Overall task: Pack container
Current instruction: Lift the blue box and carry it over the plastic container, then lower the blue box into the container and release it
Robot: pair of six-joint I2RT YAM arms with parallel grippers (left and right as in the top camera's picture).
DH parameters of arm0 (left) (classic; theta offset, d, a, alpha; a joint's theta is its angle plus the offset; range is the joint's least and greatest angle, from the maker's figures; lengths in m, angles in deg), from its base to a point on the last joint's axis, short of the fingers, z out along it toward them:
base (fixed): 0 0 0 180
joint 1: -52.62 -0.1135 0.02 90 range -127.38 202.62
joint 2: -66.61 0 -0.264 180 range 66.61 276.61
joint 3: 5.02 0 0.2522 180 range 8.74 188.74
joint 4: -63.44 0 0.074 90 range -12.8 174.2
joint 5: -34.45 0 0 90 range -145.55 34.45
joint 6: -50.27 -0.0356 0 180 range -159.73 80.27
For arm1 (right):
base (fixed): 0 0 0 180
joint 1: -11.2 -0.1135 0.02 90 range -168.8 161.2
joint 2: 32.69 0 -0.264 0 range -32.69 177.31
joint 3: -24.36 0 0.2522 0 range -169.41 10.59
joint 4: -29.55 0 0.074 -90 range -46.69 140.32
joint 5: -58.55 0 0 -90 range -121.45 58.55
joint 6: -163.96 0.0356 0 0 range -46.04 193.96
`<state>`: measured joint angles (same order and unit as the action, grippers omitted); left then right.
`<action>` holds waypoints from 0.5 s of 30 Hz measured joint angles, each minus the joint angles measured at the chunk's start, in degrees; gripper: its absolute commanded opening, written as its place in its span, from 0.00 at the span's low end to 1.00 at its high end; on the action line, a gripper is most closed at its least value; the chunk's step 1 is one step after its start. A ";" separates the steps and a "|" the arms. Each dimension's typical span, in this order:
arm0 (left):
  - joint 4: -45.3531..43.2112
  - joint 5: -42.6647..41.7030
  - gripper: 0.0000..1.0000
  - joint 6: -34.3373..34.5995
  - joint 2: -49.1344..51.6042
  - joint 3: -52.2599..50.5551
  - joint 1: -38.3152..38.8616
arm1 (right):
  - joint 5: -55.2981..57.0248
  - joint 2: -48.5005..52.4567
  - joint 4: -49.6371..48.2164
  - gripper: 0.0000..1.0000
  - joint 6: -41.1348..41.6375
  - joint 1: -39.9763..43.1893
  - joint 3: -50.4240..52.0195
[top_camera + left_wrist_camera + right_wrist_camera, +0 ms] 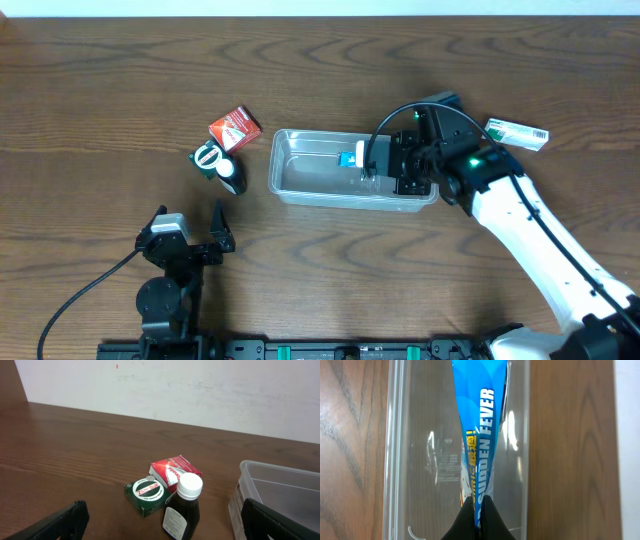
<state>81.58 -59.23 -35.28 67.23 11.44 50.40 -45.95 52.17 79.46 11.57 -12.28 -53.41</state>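
Note:
The clear container (300, 180) lies at the table's middle; it also shows in the left wrist view (280, 485) and the right wrist view (400, 460). My right gripper (385, 170) is over the container's right end, shut on a blue packet (480, 445) that hangs down inside it; the packet shows blue in the overhead view (348, 159). My left gripper (205, 240) is open and empty at the front left, its fingers (160, 525) wide apart. A red packet (235, 127), a green tin box (208, 156) and a dark bottle (232, 176) lie left of the container.
A white and green box (518, 133) lies at the right, beyond my right arm. In the left wrist view the red packet (175, 470), green box (146, 494) and white-capped bottle (182, 510) stand just ahead. A white wall runs behind the table.

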 measured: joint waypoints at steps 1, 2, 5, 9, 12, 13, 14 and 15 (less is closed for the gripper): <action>0.02 0.00 0.98 0.00 0.00 0.00 0.00 | 0.04 0.48 -0.02 0.01 -0.24 0.00 0.00; 0.02 0.00 0.98 0.00 0.00 0.00 0.00 | 0.09 1.05 -0.02 0.01 -0.46 0.00 0.00; 0.02 0.00 0.98 0.00 0.00 0.00 0.00 | 0.26 2.84 -0.07 0.01 -0.98 0.00 0.00; 0.02 0.00 0.98 0.00 0.00 0.00 0.00 | 0.66 5.38 -0.09 0.01 -1.16 0.00 0.00; 0.02 0.02 0.98 0.00 0.00 0.00 0.00 | 1.11 6.82 -0.28 0.01 -1.49 0.00 0.00; 0.02 0.02 0.98 0.00 0.00 0.00 0.00 | 1.16 7.28 -0.42 0.01 -1.68 0.00 0.00; 0.02 0.02 0.98 0.00 0.00 0.00 0.00 | 1.22 7.74 -0.59 0.01 -2.03 0.00 0.00; 0.00 0.02 0.98 0.00 0.00 0.00 0.00 | 1.29 8.17 -0.87 0.01 -2.29 0.00 0.00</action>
<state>81.58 -59.21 -35.28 67.23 11.44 50.40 -44.66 60.35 78.58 9.28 -12.28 -53.41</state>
